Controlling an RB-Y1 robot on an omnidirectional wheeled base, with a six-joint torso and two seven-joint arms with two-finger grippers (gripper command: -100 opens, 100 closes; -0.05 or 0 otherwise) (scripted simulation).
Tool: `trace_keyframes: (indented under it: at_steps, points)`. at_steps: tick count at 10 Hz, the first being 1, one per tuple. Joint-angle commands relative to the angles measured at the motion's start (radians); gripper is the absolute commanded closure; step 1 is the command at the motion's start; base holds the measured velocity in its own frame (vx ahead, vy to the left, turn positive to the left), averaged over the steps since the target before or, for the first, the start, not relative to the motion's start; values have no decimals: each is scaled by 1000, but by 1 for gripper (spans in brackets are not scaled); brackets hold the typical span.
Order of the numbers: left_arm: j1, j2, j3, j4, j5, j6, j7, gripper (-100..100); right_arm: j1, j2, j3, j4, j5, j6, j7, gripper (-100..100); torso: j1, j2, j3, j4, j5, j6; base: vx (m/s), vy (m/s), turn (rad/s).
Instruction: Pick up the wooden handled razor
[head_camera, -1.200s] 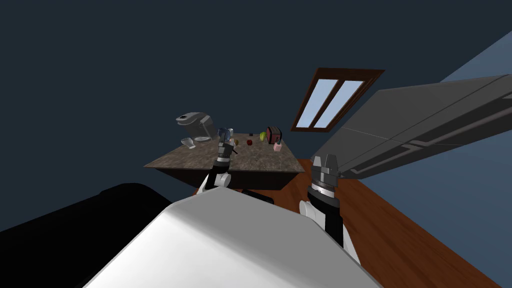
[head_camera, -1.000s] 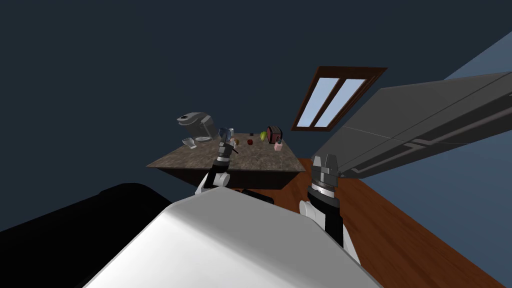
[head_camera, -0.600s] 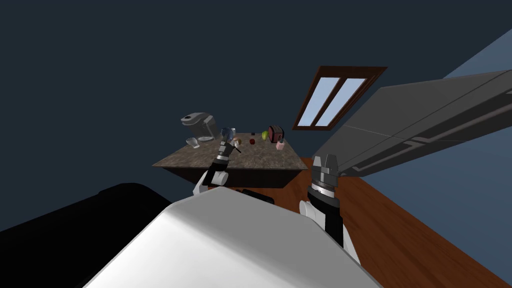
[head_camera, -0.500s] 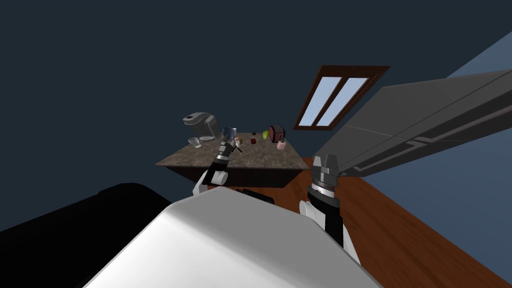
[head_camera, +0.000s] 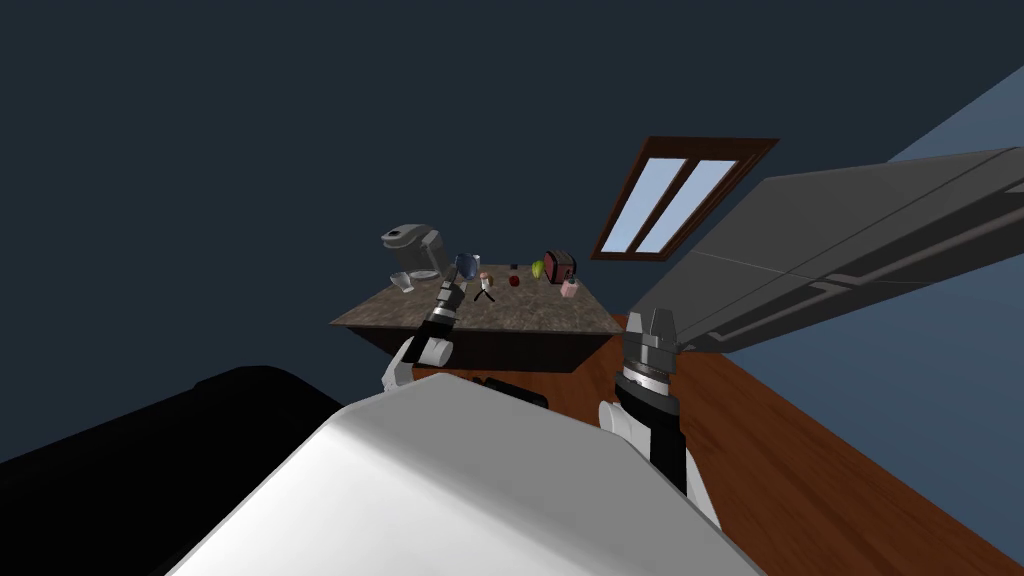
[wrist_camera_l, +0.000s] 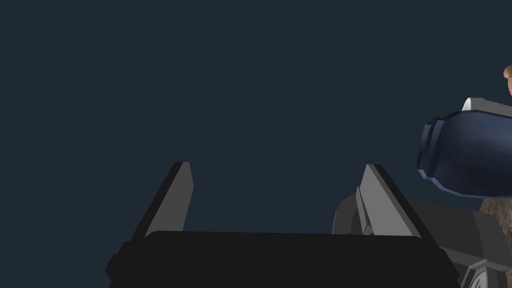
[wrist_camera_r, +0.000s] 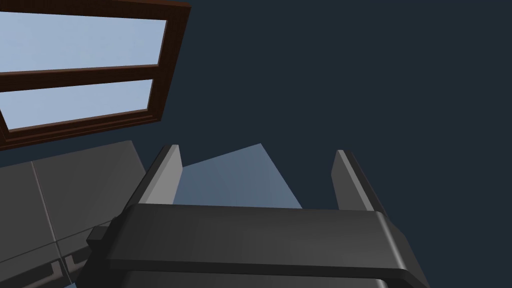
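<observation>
Over the near edge of the surface (head_camera: 520, 312), the left end effector (wrist_camera_l: 277, 166) hangs released, its two fingers spread with nothing between them. It faces a dark wall and not any object. Near it, off past one finger, stands a dark blue jar (wrist_camera_l: 467, 150). Just this side of the jar, to the robot's right, the wooden handled razor (head_camera: 485, 284) stands on the mottled brown top as a small tan-topped thing over thin dark legs, between the jar and a red apple (head_camera: 515, 281). Farther out are a grey coffee maker (head_camera: 410, 244) and a red toaster (head_camera: 560, 265). The right end effector (head_camera: 649, 320) is held up beside the chest, also released and empty. The reach looks unfinished. The next move calls for swinging the left fingers rightward around the jar without knocking it, then setting them astride the handle before closing.
</observation>
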Motion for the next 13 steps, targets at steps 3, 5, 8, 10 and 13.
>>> trace_keyframes:
  at_steps: [3,5,8,10,13]
  points:
    - [-14,6,37,14,3,98,17,-100,0,0,0,0,0,0,0,0,2,0,0,0,1,0,-69,112,11]
    - [-27,6,67,22,4,160,29,-100,0,0,0,0,0,0,0,0,2,1,1,0,0,0,-105,117,-5]
    - [-34,5,82,26,4,215,34,-100,0,0,0,0,0,0,0,0,2,2,1,0,0,0,-84,101,9]
    - [-51,4,111,38,2,276,42,-100,0,0,0,0,0,0,0,0,0,0,0,0,0,0,-64,96,-15]
    - [-70,4,140,53,-1,351,48,-100,0,0,0,0,0,0,0,0,-2,-1,0,0,0,0,-52,67,-33]
